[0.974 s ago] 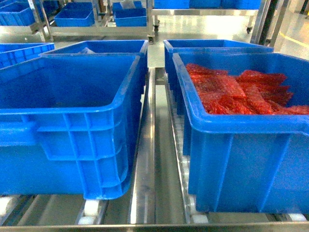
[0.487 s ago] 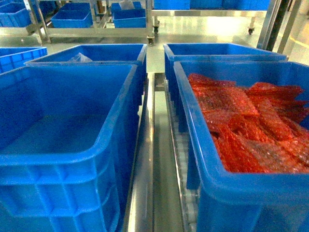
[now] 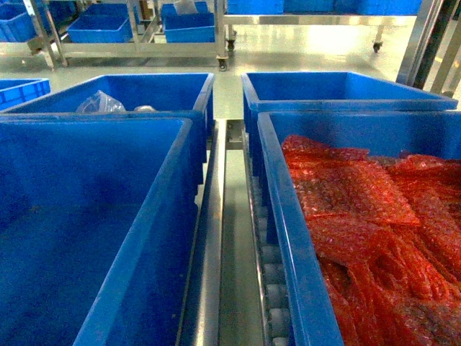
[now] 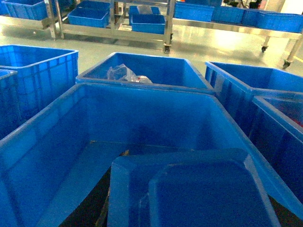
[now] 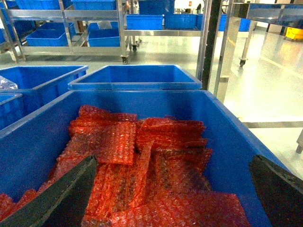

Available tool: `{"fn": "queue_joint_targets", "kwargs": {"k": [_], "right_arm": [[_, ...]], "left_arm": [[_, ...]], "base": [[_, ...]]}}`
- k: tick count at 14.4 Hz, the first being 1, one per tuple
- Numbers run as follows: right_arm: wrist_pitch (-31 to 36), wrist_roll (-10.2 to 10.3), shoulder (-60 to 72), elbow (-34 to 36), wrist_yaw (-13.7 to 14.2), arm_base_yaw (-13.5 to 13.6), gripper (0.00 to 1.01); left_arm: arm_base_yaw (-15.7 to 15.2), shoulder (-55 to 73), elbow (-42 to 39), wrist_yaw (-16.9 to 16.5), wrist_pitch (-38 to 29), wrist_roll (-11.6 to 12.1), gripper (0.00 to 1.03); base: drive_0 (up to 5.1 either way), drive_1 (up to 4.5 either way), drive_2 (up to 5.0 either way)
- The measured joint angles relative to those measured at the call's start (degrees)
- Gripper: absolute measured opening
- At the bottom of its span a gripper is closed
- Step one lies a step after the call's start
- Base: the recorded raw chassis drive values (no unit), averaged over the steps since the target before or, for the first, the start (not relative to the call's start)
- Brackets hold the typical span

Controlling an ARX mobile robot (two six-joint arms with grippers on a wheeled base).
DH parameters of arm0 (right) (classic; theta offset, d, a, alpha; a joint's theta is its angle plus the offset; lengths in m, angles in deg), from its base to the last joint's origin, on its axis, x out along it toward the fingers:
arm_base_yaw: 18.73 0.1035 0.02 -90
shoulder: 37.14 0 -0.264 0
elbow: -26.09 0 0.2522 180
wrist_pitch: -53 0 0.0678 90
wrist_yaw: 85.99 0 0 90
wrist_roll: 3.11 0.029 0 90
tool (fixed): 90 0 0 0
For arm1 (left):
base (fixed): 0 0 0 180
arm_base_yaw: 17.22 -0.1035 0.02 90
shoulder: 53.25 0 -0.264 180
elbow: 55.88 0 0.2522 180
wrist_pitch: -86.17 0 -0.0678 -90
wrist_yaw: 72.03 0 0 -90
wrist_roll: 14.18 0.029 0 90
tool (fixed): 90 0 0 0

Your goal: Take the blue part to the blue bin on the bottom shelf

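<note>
In the left wrist view a blue part, a smooth moulded plastic piece with a raised centre, fills the bottom of the frame close to the camera. It hangs over the inside of a large blue bin. My left gripper is shut on the part and mostly hidden behind it; only dark edges show at its left and right. The same bin takes up the left front of the head view, where neither gripper appears. My right gripper is open, its dark fingers spread wide above red bubble wrap.
The bubble wrap lies in the right front blue bin. Behind stand two more blue bins, the left one holding a clear plastic bag. A metal rail and rollers run between the rows. Shelving carts stand far back.
The head camera has moved forward and higher over the bins; the front walls have dropped out of view and more of the bin interiors and the rear bag now shows.
</note>
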Motion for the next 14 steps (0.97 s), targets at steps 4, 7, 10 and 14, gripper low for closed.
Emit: {"fn": "queue_joint_targets", "kwargs": {"k": [4,7,10,14], "right_arm": [[0.0,0.0,0.0,0.0,0.0,0.0,0.98],[0.0,0.0,0.0,0.0,0.0,0.0,0.98],[0.0,0.0,0.0,0.0,0.0,0.0,0.98],[0.0,0.0,0.0,0.0,0.0,0.0,0.98]], "left_arm": [[0.0,0.0,0.0,0.0,0.0,0.0,0.44],[0.0,0.0,0.0,0.0,0.0,0.0,0.44],[0.0,0.0,0.0,0.0,0.0,0.0,0.44],[0.0,0.0,0.0,0.0,0.0,0.0,0.44]], "base": [[0.0,0.00,0.0],[0.0,0.00,0.0],[0.0,0.00,0.0],[0.0,0.00,0.0]]}}
